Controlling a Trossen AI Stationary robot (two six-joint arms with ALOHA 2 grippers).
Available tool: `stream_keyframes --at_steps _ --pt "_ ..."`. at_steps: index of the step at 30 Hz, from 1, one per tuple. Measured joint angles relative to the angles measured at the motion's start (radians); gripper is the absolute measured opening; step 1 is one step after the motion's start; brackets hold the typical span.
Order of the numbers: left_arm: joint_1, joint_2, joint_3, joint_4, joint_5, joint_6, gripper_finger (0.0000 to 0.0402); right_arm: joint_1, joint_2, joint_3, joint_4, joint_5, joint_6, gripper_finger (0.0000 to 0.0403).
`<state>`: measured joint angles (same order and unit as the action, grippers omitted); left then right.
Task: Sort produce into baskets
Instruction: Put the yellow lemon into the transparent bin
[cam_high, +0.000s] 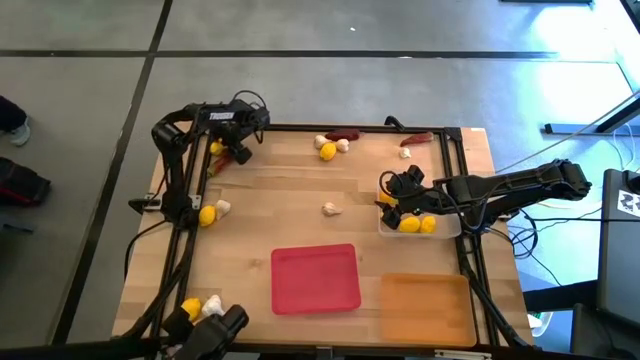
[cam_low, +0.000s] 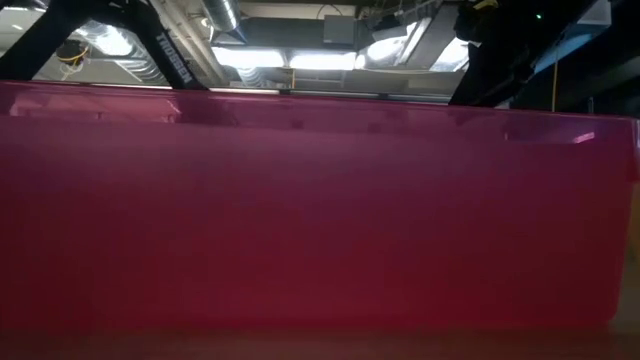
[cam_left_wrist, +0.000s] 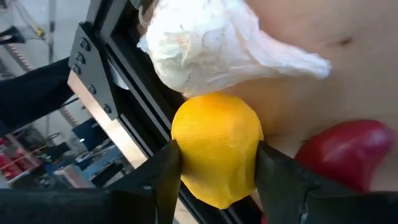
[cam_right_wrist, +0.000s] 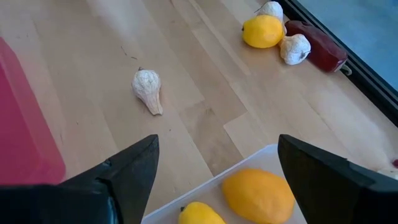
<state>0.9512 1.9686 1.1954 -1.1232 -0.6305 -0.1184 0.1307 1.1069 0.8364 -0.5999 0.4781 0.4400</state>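
left fingers (cam_left_wrist: 214, 171) seemingly around lemon (cam_left_wrist: 217, 149)

The table (cam_high: 300, 210) was pale wood, matt, with visible grain. Its black frame (cam_left_wrist: 109, 74) looked like painted metal with bolted plates. At the table's 6 o'clock, the red tray (cam_high: 315, 278) was smooth, glossy plastic; the orange tray (cam_high: 425, 305) at 5 o'clock and the clear tray (cam_right_wrist: 249, 163) at 3 o'clock were translucent plastic. The lemon (cam_left_wrist: 216, 149) had a finely pitted, waxy skin. The garlic bulb (cam_left_wrist: 205, 43) looked papery. The chili (cam_left_wrist: 345, 152) was glossy and smooth.
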Motion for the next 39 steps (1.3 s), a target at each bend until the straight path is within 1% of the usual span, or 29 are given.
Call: stream_keyframes --at_steps 6,10,16,20,22,24,27,31,34,39 --pt "-0.04 -0.101 0.0 -0.021 -0.009 0.017 0.017 0.0 0.0 0.0 -0.001 -0.006 0.0 0.0321" --pt "-0.072 -0.195 0.0 -0.016 -0.015 0.036 0.0169 0.0 0.0 0.0 0.006 -0.016 0.0 0.0321" --pt "-0.12 -0.343 0.001 -0.013 -0.024 0.021 0.0169 0.0 0.0 0.0 0.016 -0.025 0.008 0.0321" --pt "-0.182 -0.451 0.001 0.012 0.006 0.004 0.0169 0.0 0.0 0.0 0.021 -0.026 0.022 0.0321" --pt "-0.217 -0.503 0.001 0.041 0.038 0.008 0.0169 0.0 0.0 0.0 0.025 -0.026 0.013 0.0321" --pt "-0.256 -0.556 0.001 0.077 0.086 -0.001 0.0169 0.0 0.0 0.0 0.026 -0.026 -0.021 0.0321" --pt "-0.324 -0.629 0.001 0.146 0.159 -0.01 0.0169 0.0 0.003 0.0 0.029 -0.025 -0.027 0.0321" --pt "-0.416 -0.697 0.002 0.246 0.321 0.034 0.0169 0.0 0.004 0.0 0.08 -0.024 -0.05 0.0321" --pt "-0.49 -0.724 -0.014 0.344 0.398 0.048 0.0169 0.001 0.004 0.0 0.117 -0.027 -0.075 0.0321" --pt "-0.577 -0.716 -0.026 0.514 0.549 0.093 0.0169 0.001 0.02 0.001 0.148 -0.07 -0.079 0.0321"
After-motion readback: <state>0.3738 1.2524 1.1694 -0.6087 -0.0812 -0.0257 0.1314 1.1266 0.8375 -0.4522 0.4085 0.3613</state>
